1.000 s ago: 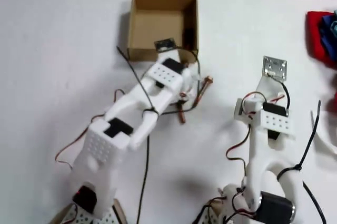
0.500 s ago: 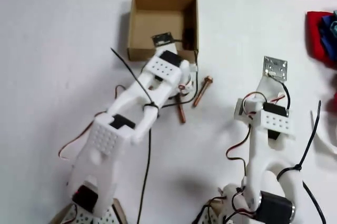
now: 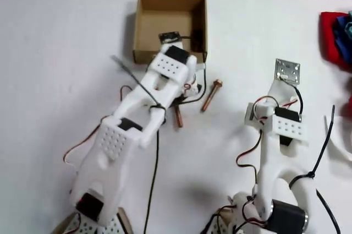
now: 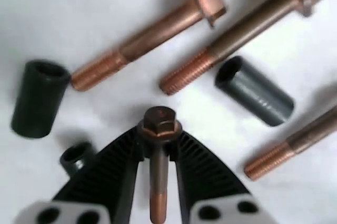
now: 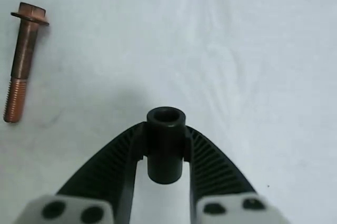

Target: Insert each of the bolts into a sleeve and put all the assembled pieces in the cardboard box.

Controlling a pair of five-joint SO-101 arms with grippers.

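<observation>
My left gripper [image 4: 159, 133] is shut on a copper bolt [image 4: 158, 171], gripping its shank just under the hex head. On the white table beyond it lie three more copper bolts [image 4: 152, 34], a black sleeve [image 4: 39, 97], a grey sleeve [image 4: 255, 92] and a smaller dark sleeve [image 4: 76, 155]. My right gripper [image 5: 166, 135] is shut on a black sleeve [image 5: 166, 147], open end facing outward, with one loose bolt [image 5: 23, 60] off to its side. In the high view the left arm [image 3: 170, 69] sits just in front of the cardboard box [image 3: 144, 30].
One bolt lies on the table between the arms. The right arm [image 3: 283, 126] stands mid-right. Red and blue cloth [image 3: 336, 30] lies at the right edge. Loose wires trail around the left arm. The table's left side is bare.
The left arm has shifted slightly left in front of the box. The bolt it holds shifted left too. The right arm has not moved.
</observation>
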